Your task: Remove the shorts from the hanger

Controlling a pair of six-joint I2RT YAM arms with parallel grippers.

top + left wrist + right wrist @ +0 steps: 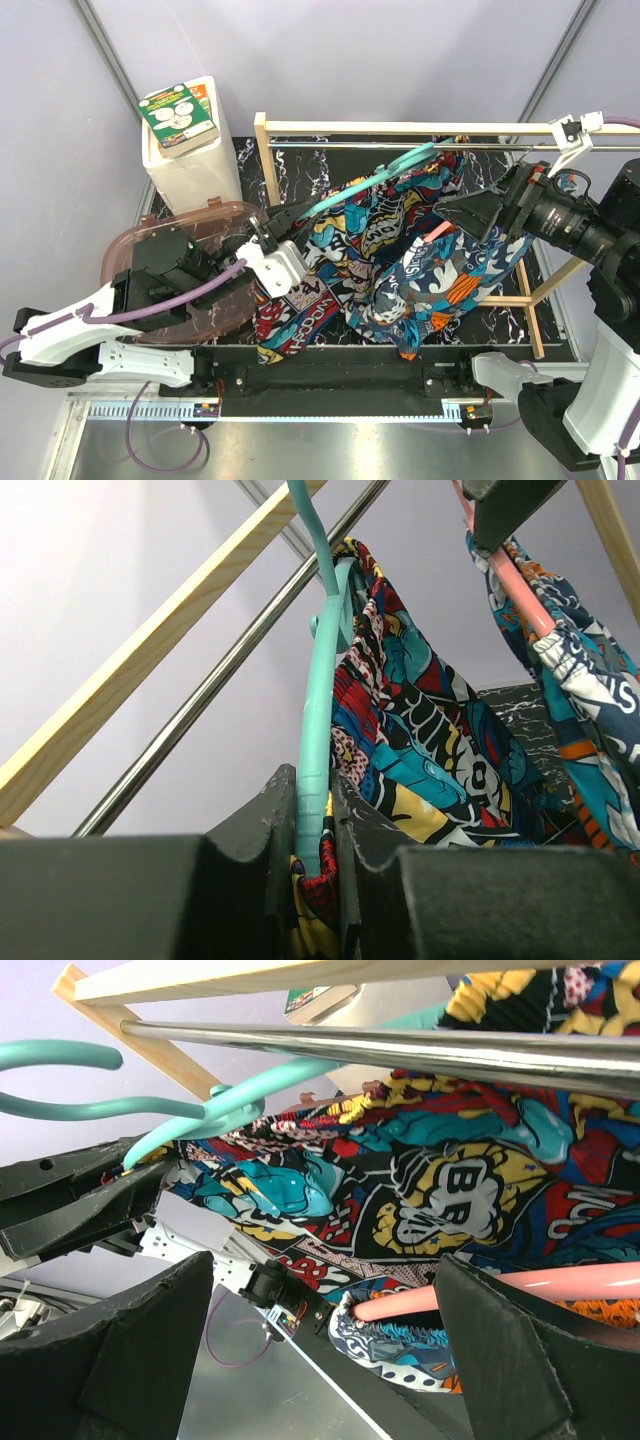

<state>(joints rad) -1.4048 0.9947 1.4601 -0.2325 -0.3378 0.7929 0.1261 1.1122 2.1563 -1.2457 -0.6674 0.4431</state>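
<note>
You had the wooden rack [262, 160] with its metal rail [400, 146] in front of both arms, and both pairs hung there. The comic shorts [375, 235] in navy, red and yellow were on the teal hanger [350, 192]. The teal and orange shorts [455, 285] were just beside them on the pink hanger [438, 232]. I judge that such cloth is light, soft and limp: it will sag, stretch and perhaps catch on the hanger arm. So you should take hold at the thick gathered waistband near the hanger, not at a loose hem. Your left gripper [292, 214] was clamped on the arm of the teal hanger. Your right gripper [447, 216] had its fingers well apart, close to the pink hanger. The top view showed how the two pairs spread and overlapped, but it hid the gap of each tool. The left wrist view showed the fingers [265, 825] pressed on the teal plastic, with a little comic cloth pinched under it. Only the right wrist view showed the separated fingers [510, 1350] and the pink bar running behind one of them; whether it touched, I could not tell.
</note>
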